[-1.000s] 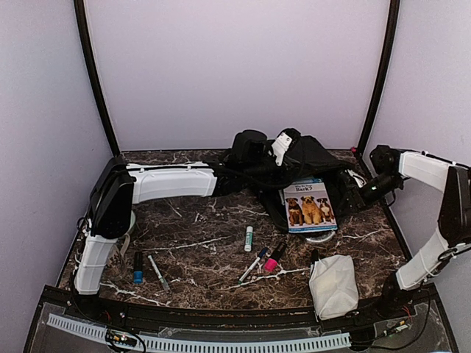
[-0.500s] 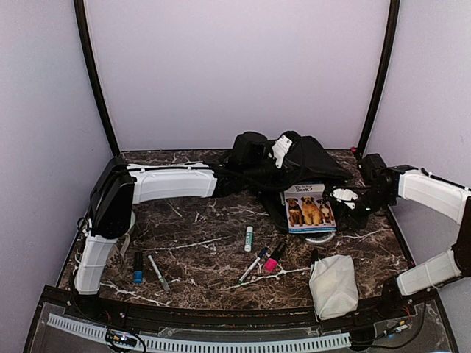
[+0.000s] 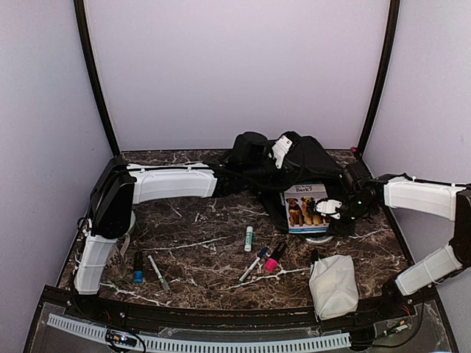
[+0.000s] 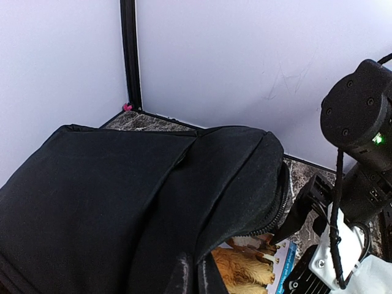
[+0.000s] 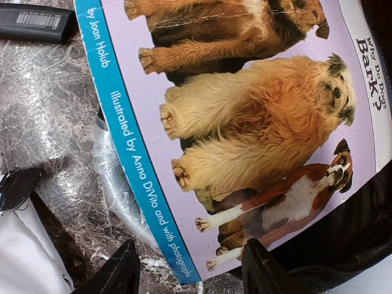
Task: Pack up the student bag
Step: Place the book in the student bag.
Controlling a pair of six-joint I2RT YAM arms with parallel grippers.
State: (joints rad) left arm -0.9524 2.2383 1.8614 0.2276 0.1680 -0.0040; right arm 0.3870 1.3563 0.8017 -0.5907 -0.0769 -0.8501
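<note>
Just beside right end effector (image 3: 327, 208): student bag (image 3: 298, 158)

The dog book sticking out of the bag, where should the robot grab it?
Take the dog book by its near, teal-striped edge, coming from the front. That end pokes out of the bag and lies over a clear round thing, so a finger can probably slip underneath. The far end is tucked inside, out of reach.

Student bag (image 4: 92, 202) matt black cloth; book (image 5: 245, 122) glossy paper; table (image 3: 199, 254) polished marble.
</note>
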